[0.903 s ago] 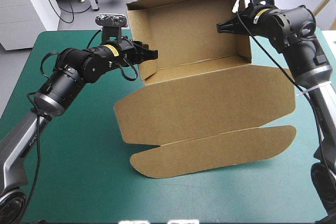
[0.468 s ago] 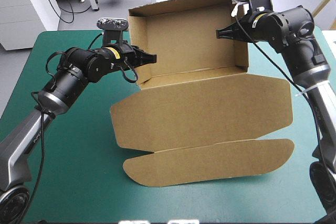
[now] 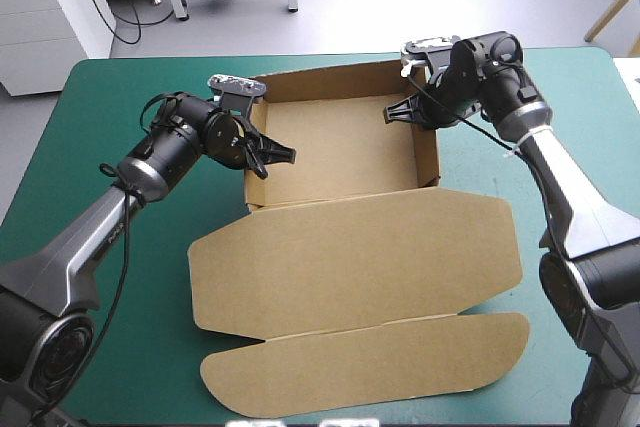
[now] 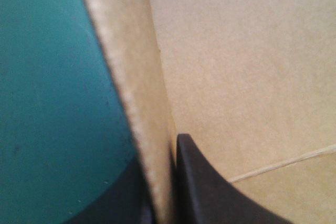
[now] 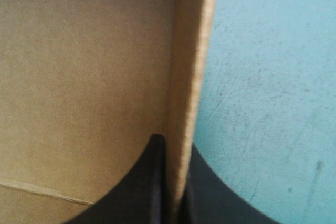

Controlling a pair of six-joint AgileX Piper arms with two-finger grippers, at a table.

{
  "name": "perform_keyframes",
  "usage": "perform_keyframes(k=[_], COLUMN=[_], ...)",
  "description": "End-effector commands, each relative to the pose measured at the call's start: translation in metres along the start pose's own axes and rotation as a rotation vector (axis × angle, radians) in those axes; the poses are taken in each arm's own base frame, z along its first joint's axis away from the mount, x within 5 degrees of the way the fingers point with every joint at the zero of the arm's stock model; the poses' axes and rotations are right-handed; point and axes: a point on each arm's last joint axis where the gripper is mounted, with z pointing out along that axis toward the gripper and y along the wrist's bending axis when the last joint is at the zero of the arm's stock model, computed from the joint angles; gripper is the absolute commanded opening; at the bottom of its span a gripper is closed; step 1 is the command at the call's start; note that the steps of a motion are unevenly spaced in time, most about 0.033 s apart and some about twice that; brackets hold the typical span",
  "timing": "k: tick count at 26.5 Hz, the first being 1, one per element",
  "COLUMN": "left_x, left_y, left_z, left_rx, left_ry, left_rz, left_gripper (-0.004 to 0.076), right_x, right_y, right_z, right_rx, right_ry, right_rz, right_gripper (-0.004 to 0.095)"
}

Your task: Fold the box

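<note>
Box is being lowered over the teal-green cover as an open tray, toward the table's far side and about midway between its left and right edges. Its four walls stand upright. Its lid hangs out over the cover, spreading from the tray's near wall toward the near edge, and ends in a long rounded flap. The left gripper has hold of the tray's left wall near its middle. In the left wrist view its fingers are all but closed, with the board pinched between them: one finger is inside the tray against the wall, the other outside over the cover. The right gripper grips the right wall toward the far corner in the same way. Its fingers are nearly together around the board edge, one inside over the tray floor and one outside above the cover. Both arms reach in from opposite sides, the tray between them.
</note>
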Motion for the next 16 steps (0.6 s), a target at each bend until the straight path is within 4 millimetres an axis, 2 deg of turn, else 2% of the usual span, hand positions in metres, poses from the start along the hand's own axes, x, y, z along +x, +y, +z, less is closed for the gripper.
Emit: perform_keyframes(k=[1, 5, 11, 16], left_x=[-0.011, -0.010, -0.010, -0.006], left_y=[-0.003, -0.001, -0.002, -0.004], left_z=[-0.021, -0.011, 0.005, 0.028], left_rx=[-0.001, -0.038, -0.051, -0.055], left_ry=[-0.104, -0.076, -0.044, 0.017], left_rz=[0.075, 0.104, 0.129, 0.138], left_gripper=[-0.0004, -0.0004, -0.0004, -0.0004], right_x=[-0.004, -0.004, -0.004, -0.004], right_y=[0.009, 0.011, 0.011, 0.011], right_z=[-0.013, 0.002, 0.014, 0.021], right_rx=[-0.073, -0.091, -0.092, -0.095], right_ry=[-0.039, -0.008, 0.016, 0.032], right_rz=[-0.044, -0.034, -0.031, -0.028], right_gripper=[-0.0014, -0.0014, -0.0014, -0.0014])
